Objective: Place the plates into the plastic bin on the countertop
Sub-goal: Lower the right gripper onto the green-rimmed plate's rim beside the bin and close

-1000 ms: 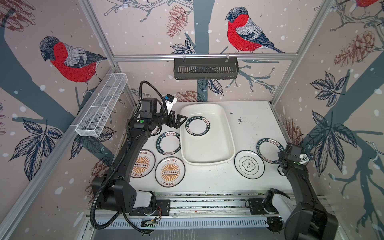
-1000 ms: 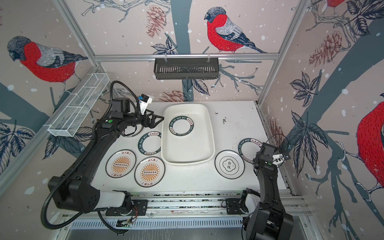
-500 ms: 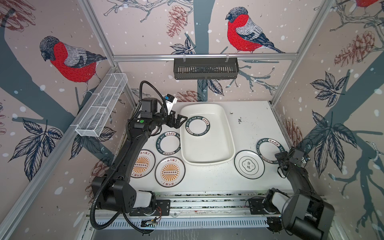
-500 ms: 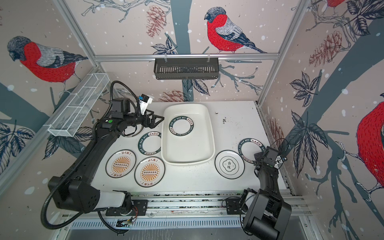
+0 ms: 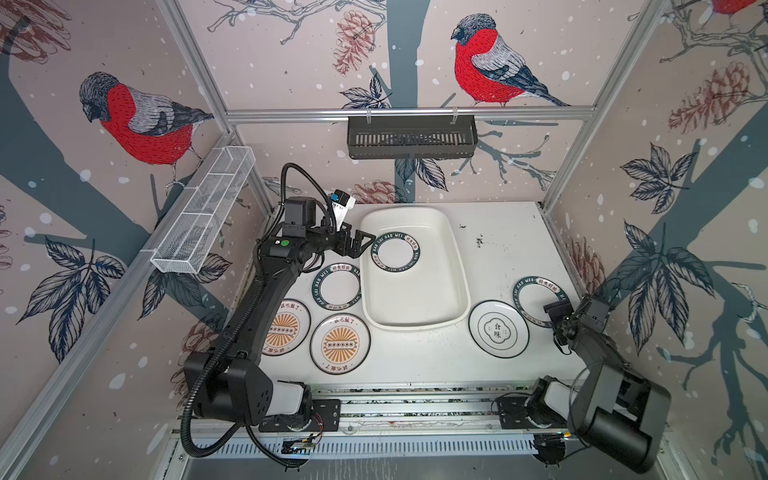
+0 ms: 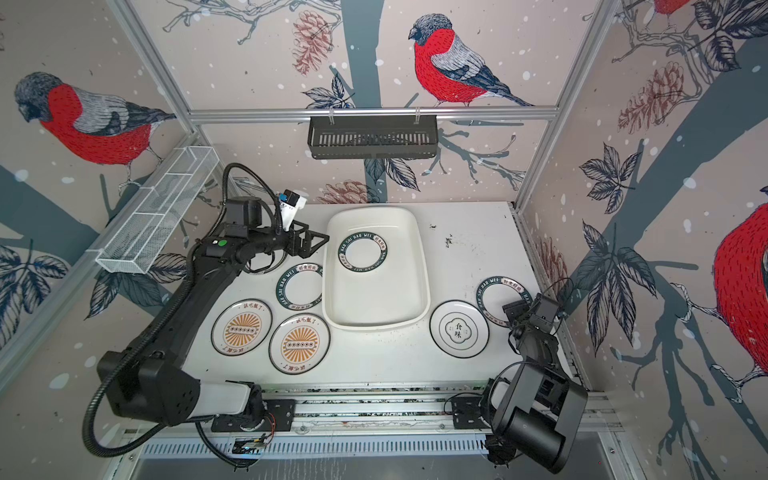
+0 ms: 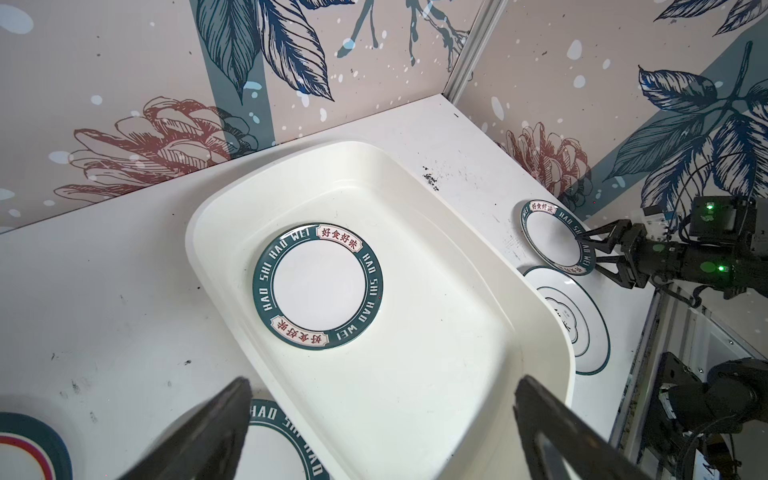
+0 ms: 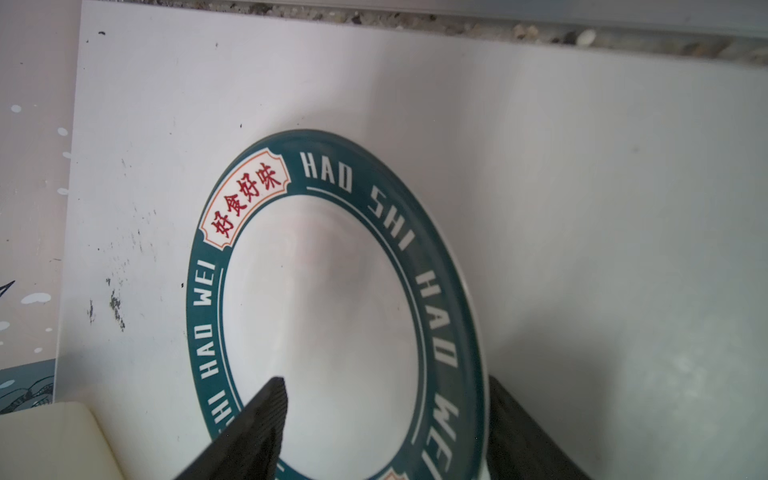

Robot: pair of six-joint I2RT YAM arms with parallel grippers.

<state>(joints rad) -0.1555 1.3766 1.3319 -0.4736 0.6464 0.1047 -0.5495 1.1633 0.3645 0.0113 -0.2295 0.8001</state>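
The white plastic bin [image 5: 457, 266] sits mid-countertop [image 5: 498, 249] with one teal-rimmed plate [image 5: 395, 251] lying flat inside. My left gripper [image 5: 361, 243] hangs open and empty at the bin's left rim; in its wrist view the gripper [image 7: 382, 382] spans the bin's rim. Left of the bin lie another teal-rimmed plate [image 5: 336, 286] and two orange sunburst plates [image 5: 284, 328] [image 5: 340, 344]. To the right are an emblem plate [image 5: 498, 329] and a teal-rimmed plate [image 5: 538, 297]. My right gripper [image 8: 384, 382] is open astride that plate's [image 8: 332, 291] rim, one finger [image 8: 274, 399] just inside it.
A black slotted basket [image 5: 411, 137] hangs on the back wall and a white wire-mesh basket [image 5: 203, 216] on the left wall. Metal frame posts stand at the back corners. The right wall runs close beside my right gripper [image 6: 513, 311]. Dark specks [image 5: 478, 240] mark the countertop right of the bin.
My right gripper has slid in over the rim of the right-hand teal-rimmed plate and its jaws have narrowed a little. The left arm has not moved.
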